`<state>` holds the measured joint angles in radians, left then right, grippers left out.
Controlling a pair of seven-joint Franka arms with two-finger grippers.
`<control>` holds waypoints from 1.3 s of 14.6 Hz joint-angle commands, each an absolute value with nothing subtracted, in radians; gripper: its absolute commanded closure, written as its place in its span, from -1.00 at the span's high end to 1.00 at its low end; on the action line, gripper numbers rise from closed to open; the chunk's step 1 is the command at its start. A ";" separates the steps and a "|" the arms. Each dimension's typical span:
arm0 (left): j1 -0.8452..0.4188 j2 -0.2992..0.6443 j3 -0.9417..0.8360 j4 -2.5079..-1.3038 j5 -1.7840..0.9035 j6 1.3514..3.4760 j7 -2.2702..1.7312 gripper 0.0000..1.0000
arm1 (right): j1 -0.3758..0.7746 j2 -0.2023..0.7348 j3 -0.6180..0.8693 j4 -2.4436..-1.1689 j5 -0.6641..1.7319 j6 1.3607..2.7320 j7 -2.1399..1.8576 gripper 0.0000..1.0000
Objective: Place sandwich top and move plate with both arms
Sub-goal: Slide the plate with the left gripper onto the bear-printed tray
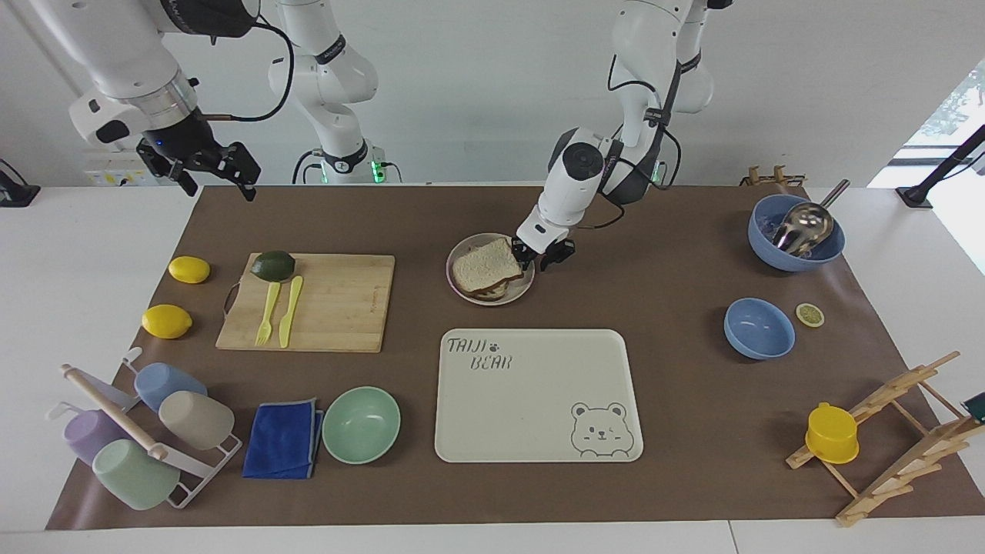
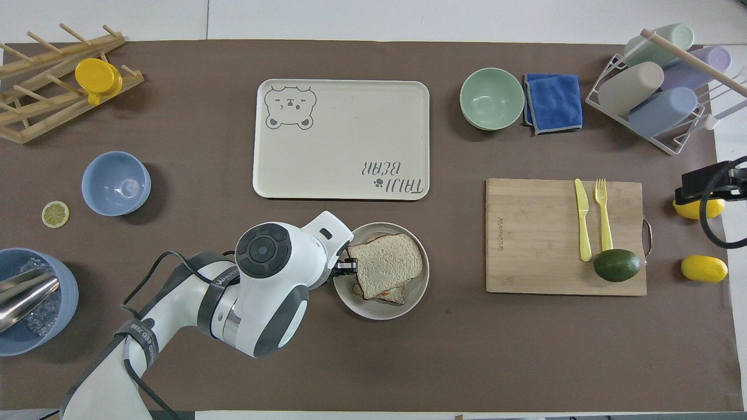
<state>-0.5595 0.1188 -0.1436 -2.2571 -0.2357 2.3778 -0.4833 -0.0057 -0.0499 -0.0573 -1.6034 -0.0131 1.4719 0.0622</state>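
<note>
Beige-grey and round, the plate [image 1: 490, 269] sat on the brown table mat [image 1: 662, 431], just nearer to the robots than the cream bear-print tray [image 1: 536, 396]. On it lay the sandwich top [image 1: 485, 266], a slice of wholemeal bread resting slightly askew on a lower slice whose edge peeped out beneath.

The left gripper [image 1: 541, 254] was down at the plate's rim, on the side toward the left arm's end of the table. Its fingers were drawn in fairly narrow about the rim, though whether they had actually pinched it could not be told from either view. In the overhead view only the black fingertips [image 2: 346, 266] showed past the white wrist, right at the plate's edge beside the bread.

The right gripper [image 1: 202, 164] hung high in the air over the mat's edge at the right arm's end of the table, its fingers spread wide and holding nothing. That arm waited.

A wooden cutting board [image 1: 338, 304] lay beside the plate toward the right arm's end, bearing an avocado [image 1: 273, 265] and a yellow fork and knife. Two lemons [image 1: 188, 269] lay next to the board.
</note>
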 commanded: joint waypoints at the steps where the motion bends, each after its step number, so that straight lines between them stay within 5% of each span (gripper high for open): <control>1: -0.584 0.112 -0.130 -2.292 -0.258 2.422 -0.491 -0.37 | -0.017 -0.041 -0.052 -1.591 -0.015 1.477 0.026 1.00; 7: -0.578 0.112 -0.130 -2.295 -0.258 2.421 -0.489 -1.00 | -0.014 -0.043 -0.048 -1.591 0.000 1.477 0.020 1.00; 19: -0.520 0.095 -0.130 -2.197 -0.360 2.315 -0.450 -1.00 | -0.020 -0.054 -0.048 -1.614 0.002 1.460 0.018 1.00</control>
<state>-0.5478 0.1070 -0.1315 -2.2407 -0.3349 2.3813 -0.4734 -0.0065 -0.0497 -0.0520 -1.6064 -0.0130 1.4656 0.0376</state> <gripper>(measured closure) 0.952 0.000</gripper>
